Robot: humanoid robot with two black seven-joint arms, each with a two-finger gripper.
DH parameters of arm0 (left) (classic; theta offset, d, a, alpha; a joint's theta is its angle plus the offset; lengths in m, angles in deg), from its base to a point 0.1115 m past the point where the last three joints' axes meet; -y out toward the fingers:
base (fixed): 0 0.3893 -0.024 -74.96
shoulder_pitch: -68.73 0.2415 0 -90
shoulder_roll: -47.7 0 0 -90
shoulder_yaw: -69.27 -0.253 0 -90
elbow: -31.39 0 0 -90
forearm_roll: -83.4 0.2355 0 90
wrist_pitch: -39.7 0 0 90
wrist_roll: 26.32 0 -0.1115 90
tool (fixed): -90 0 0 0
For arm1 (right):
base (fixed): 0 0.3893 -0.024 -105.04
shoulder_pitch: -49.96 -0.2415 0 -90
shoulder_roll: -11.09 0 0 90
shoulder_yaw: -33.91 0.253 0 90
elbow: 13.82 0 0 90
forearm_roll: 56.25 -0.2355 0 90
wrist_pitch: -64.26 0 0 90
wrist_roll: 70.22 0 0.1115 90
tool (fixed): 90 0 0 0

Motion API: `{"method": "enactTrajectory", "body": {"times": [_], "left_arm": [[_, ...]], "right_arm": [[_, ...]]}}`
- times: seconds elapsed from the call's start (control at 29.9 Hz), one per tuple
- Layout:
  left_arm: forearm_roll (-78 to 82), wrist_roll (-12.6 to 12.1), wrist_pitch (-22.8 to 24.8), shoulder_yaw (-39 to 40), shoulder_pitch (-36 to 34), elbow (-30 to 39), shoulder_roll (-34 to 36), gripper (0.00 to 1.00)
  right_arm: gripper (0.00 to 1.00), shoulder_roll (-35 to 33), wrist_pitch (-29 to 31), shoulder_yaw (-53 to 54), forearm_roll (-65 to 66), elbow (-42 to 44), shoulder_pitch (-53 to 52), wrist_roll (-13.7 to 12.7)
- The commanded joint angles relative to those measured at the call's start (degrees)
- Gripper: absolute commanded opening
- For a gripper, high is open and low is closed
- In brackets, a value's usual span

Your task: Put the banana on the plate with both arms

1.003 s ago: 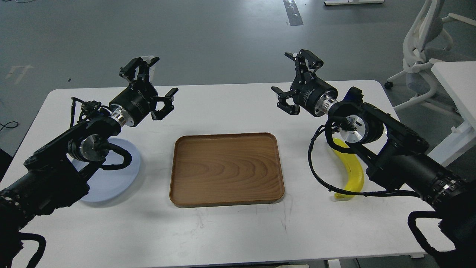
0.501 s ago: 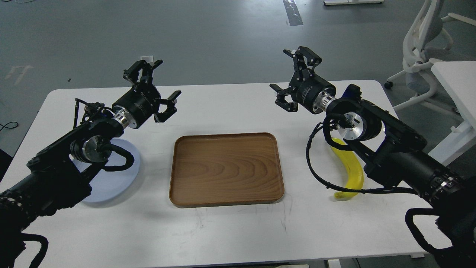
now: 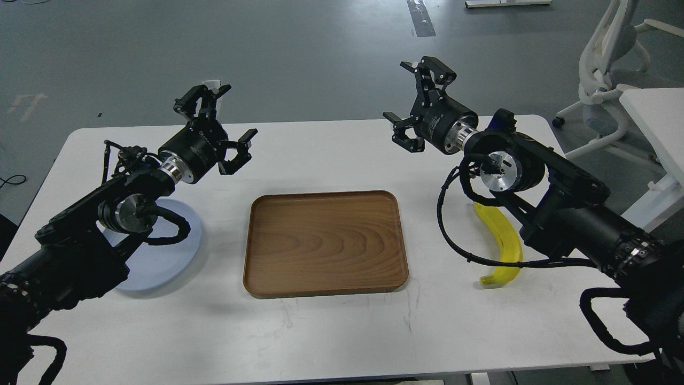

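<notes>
The yellow banana (image 3: 505, 243) lies on the white table at the right, partly hidden under my right arm. The pale blue plate (image 3: 160, 256) lies at the left, partly hidden under my left arm. My left gripper (image 3: 216, 128) is open and empty, held above the table beyond the plate. My right gripper (image 3: 414, 101) is open and empty, held high above the table's far side, up and to the left of the banana.
A brown wooden tray (image 3: 326, 243) lies in the middle of the white table (image 3: 342, 331), between plate and banana. A white office chair (image 3: 609, 69) and another white table (image 3: 657, 123) stand at the right, off the table.
My right gripper has risen and moved a little left and away, uncovering more of the banana. My left gripper has shifted only slightly. Banana, plate and tray have not moved.
</notes>
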Motion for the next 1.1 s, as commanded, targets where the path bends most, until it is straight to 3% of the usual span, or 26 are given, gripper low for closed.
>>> {"method": "enactTrajectory", "body": {"times": [0.0, 0.77, 0.87, 0.94, 1.0, 1.07], "left_arm": [[0.0, 0.07, 0.0, 0.0, 0.01, 0.0, -0.34, 0.98], [0.79, 0.25, -1.4, -0.7, -0.34, 0.09, 0.1, 0.98], [6.83, 1.04, -6.13, -3.94, -1.66, 0.0, 0.02, 0.98], [18.15, 3.93, -13.51, -5.44, -3.42, 1.32, 0.89, 0.98], [36.73, 10.33, -23.15, -5.53, -3.86, 4.55, 2.64, 0.98], [43.73, 12.2, -26.35, -5.62, -3.86, 6.41, 4.4, 0.98]], "right_arm": [[1.0, 0.25, -0.07, -0.03, 0.0, 0.24, -0.14, 0.0], [1.0, 0.69, -0.25, -0.12, 0.0, 0.24, -0.05, 0.09], [1.0, 0.69, -0.25, -0.2, 0.0, 0.24, -0.05, 0.26], [1.0, 0.6, -0.25, -0.2, 0.0, 0.25, 0.13, 0.44], [1.0, 0.43, -0.25, -0.2, 0.0, 0.24, 0.48, 0.62], [1.0, 0.34, -0.25, -0.12, 0.0, 0.24, 0.65, 0.7]]}}
